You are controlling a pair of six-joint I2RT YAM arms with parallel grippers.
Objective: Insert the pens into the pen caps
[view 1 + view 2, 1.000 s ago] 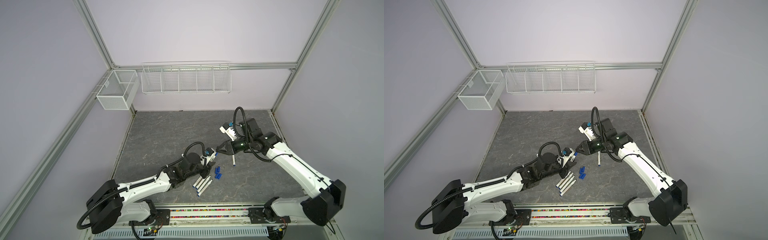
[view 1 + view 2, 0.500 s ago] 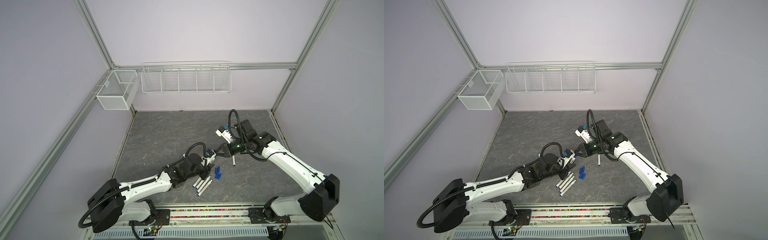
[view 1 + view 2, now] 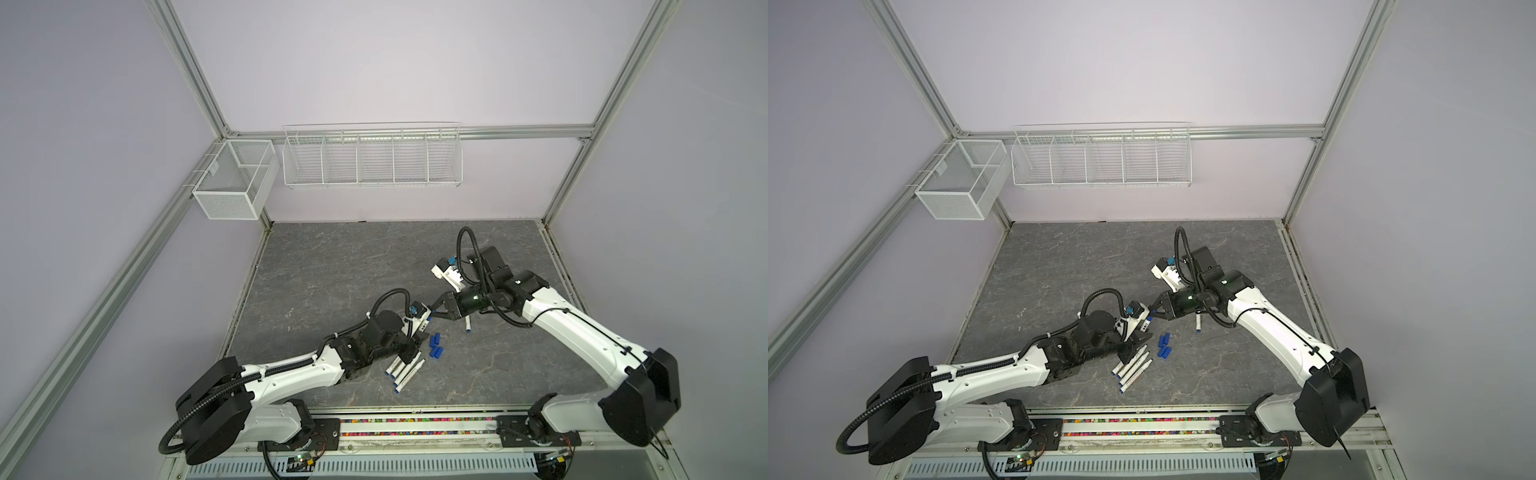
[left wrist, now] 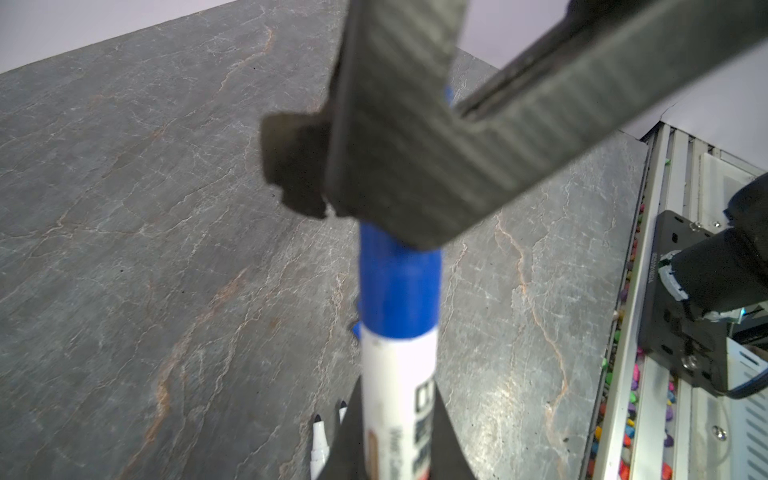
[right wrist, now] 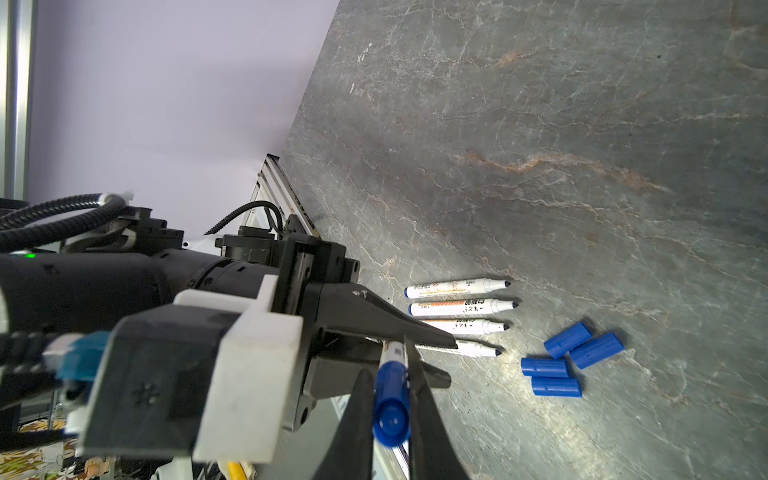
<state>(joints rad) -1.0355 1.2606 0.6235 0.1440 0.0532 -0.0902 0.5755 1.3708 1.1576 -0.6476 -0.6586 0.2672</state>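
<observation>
R pincer [image 5: 387, 365] is clamped on a blue cap [image 5: 390, 415], w/ that cap seated on the tip end of a white pen [image 4: 395, 357] whose barrel the L pincer [image 4: 397, 415] grips tight; the two meet approx mid-table, well above the surface. Near side of the L pincer, four uncapped pens [image 5: 457, 306] lie side by side, w/ four loose caps [image 5: 544, 368] bunched just to their right. A sixth pen [image 3: 467, 323] lies apart, further right, under the R arm on the grey table [image 3: 332, 266].
</observation>
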